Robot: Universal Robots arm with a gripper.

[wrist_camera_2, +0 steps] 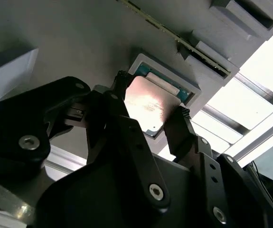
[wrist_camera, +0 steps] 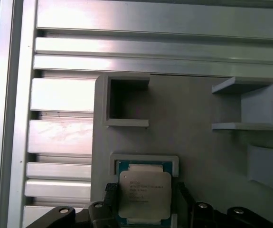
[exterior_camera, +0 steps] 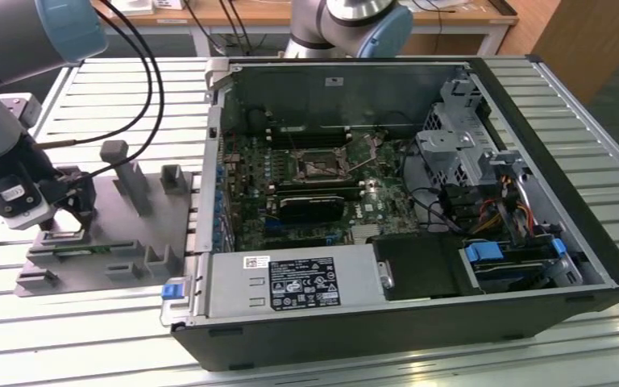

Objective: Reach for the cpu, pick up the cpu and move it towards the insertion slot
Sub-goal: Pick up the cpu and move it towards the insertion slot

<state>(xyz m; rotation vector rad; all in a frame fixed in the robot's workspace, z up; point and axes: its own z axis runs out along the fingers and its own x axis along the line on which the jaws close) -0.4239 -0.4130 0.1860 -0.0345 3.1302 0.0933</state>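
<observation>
Two fingers (wrist_camera_2: 181, 128) astride the cpu (wrist_camera_2: 150, 105).

A robotics lab: slatted aluminium workbench (exterior_camera: 567, 97), opened computer case (exterior_camera: 417, 201), wooden desks (exterior_camera: 288, 16).

You can count one cpu (wrist_camera: 143, 192) sitting in one grey tray (wrist_camera: 193, 137). One gripper (wrist_camera_2: 150, 118) has two fingers (wrist_camera_2: 181, 130), one on each side of the chip. One open computer case (exterior_camera: 567, 161) sits nearby with one insertion slot (exterior_camera: 317, 165). You see one robot arm (exterior_camera: 9, 48).
</observation>
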